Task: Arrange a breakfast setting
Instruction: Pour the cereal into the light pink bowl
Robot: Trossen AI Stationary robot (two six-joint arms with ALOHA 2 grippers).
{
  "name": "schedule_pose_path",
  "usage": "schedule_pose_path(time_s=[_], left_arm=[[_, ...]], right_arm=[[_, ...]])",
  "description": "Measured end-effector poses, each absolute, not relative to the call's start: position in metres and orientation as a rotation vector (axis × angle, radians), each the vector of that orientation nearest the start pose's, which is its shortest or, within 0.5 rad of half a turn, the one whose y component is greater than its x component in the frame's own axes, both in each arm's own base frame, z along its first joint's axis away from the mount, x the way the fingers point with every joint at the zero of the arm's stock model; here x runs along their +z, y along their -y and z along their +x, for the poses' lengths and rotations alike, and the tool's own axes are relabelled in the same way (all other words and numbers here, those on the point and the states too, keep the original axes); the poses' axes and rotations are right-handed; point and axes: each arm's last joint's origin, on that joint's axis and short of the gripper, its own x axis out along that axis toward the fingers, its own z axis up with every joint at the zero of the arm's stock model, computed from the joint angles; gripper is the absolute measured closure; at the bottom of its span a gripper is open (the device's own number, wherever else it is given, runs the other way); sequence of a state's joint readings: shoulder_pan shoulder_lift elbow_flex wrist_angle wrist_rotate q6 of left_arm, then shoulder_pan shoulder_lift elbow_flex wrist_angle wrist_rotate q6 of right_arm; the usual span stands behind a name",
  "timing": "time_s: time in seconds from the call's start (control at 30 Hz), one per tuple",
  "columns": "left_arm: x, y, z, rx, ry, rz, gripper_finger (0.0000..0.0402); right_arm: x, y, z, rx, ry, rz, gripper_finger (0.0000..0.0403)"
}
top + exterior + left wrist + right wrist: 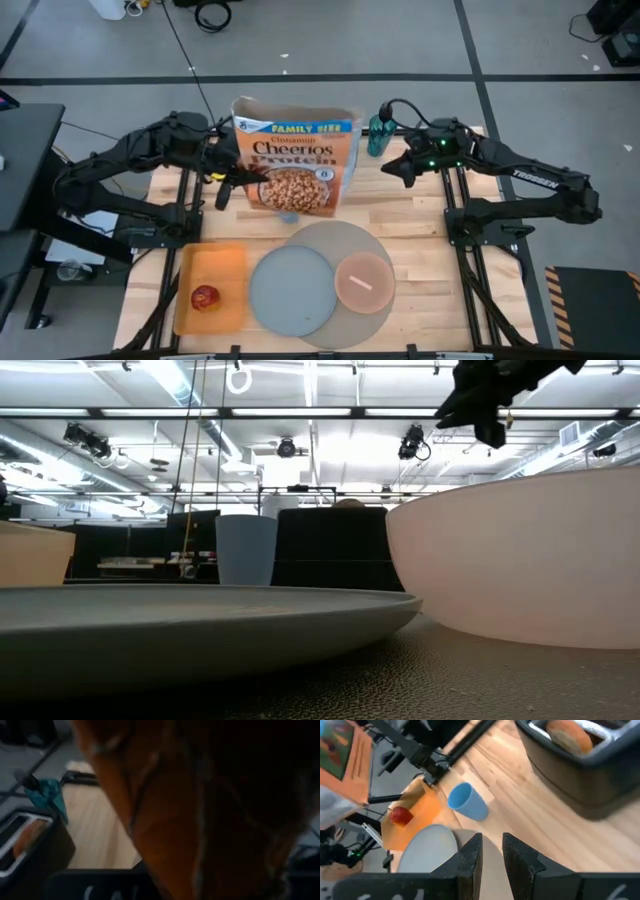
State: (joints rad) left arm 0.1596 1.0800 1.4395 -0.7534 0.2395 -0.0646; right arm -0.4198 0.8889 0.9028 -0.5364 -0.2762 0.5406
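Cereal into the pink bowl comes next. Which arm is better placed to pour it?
Left. The left gripper holds the cereal box up above the table, just behind the pink bowl. The right gripper is empty, off to the box's side.

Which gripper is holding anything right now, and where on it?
The left gripper holds the cereal box at its left edge. The right gripper holds nothing, fingers slightly apart.

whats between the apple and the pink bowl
In the high view, the blue-grey plate lies between the red apple and the pink bowl.
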Motion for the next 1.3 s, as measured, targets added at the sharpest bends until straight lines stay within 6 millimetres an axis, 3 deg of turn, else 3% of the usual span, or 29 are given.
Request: schedule_pose_path(time_s=[0.33, 0.8, 1.07, 1.3], left_arm=[[0.452, -0.021, 0.188, -0.114, -0.463, -0.113, 0.0392], [0.451, -0.021, 0.188, -0.119, -0.473, -0.075, 0.0392], [0.431, -0.006, 0.187, -0.234, -0.684, -0.039, 0.0392], [0.411, 0.012, 0.200, -0.355, -0.885, -0.055, 0.0392]], right_arm=[[0.326, 0.058, 0.159, -0.423, -0.423, 0.755, 0.0321], [0.332, 0.054, 0.165, -0.472, -0.308, 0.862, 0.0321], [0.331, 0.044, 0.166, -0.417, -0.342, 0.977, 0.0323], [0.326, 0.034, 0.162, -0.391, -0.430, 1.017, 0.0324]])
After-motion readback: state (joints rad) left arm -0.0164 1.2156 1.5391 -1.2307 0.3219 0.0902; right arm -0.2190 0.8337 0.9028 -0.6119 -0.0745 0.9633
